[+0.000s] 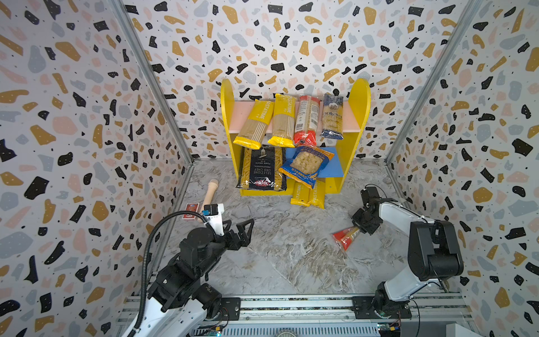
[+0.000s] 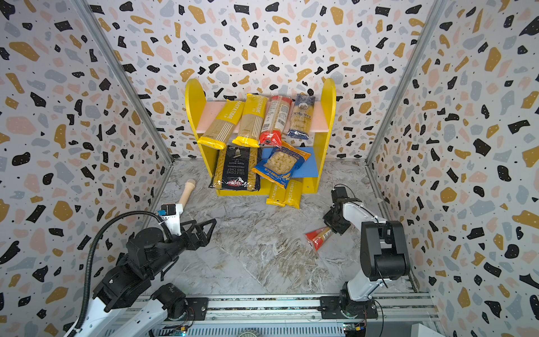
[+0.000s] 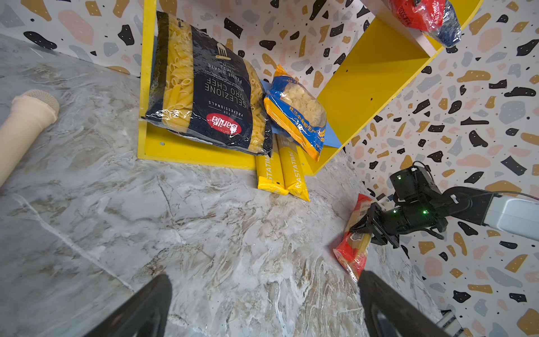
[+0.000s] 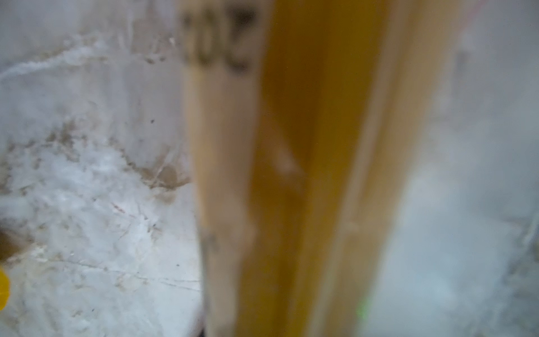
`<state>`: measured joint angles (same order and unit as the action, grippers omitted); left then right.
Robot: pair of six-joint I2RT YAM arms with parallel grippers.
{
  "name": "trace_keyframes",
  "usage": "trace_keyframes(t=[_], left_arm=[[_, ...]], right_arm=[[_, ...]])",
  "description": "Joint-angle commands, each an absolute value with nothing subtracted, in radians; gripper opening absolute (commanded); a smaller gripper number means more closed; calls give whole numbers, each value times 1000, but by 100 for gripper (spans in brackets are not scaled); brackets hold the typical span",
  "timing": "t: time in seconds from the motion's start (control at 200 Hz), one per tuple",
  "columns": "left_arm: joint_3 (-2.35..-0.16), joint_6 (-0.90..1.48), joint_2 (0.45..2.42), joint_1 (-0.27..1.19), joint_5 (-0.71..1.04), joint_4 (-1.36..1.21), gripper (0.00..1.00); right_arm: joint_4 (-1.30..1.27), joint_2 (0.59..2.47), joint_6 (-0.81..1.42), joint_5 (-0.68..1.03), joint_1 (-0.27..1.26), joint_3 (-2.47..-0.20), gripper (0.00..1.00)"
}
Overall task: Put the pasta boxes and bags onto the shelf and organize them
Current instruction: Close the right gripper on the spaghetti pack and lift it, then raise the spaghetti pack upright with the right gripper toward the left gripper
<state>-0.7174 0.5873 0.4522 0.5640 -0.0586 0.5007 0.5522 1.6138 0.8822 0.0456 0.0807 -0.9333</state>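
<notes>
1. The step in hand is picking up the one loose pack. The right tool (image 3: 369, 230) is clamped on the middle of a long, red-ended clear plastic spaghetti pack (image 1: 345, 237), which lies flat on the grey marbled counter (image 1: 277, 256) and is not yet lifted.
2. The left tool (image 1: 243, 235) stands wide open and empty, well apart from that pack.
3. The next move likely calls for a level lift, then a carry to the small two-tier shelf with yellow side panels (image 1: 360, 99), ahead of the right tool. Its blue lower board looks the roomiest.
4. Count: nine packs.
   - four long yellow spaghetti packs (image 1: 253, 125): two on the upper board, two poking out at the base
   - two red-ended packs, one on the shelf
   - one dark-blue spaghetti pack (image 1: 332, 116)
   - one large black penne bag (image 1: 261, 169)
   - one blue-orange bag (image 1: 306, 164)
   - one shelf
   - two tools
</notes>
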Motion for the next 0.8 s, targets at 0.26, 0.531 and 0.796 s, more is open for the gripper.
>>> trace_keyframes(t=[0.26, 0.531, 0.796], left_arm=[[-752, 596, 452, 568, -100, 508, 100], [-759, 612, 484, 568, -124, 504, 100], [-795, 615, 509, 568, -180, 523, 99]], right_arm=[[468, 1492, 758, 240, 126, -800, 0], [317, 1317, 749, 527, 142, -748, 0], [52, 1315, 792, 650, 247, -735, 0]])
